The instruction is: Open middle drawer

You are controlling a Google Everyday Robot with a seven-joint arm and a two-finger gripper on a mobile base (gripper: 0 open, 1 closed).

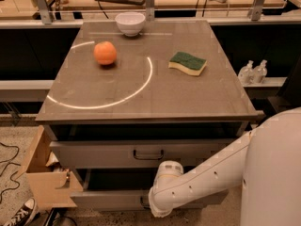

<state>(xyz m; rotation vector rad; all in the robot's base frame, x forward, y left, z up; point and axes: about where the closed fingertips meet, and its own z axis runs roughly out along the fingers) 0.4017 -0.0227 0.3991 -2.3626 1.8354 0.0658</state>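
Note:
The cabinet shows two grey drawer fronts below its top. The lower one is the middle drawer, a low flat panel standing out from the cabinet with a dark gap above it. Its dark loop handle peeks out at the centre. My white arm reaches in from the right, and its gripper sits right at that handle, mostly covered by the wrist. The upper drawer has its own handle and also stands slightly out.
On the cabinet top lie an orange, a white bowl and a green-yellow sponge. A cardboard box stands at the left of the drawers. Two bottles sit on a ledge at the right.

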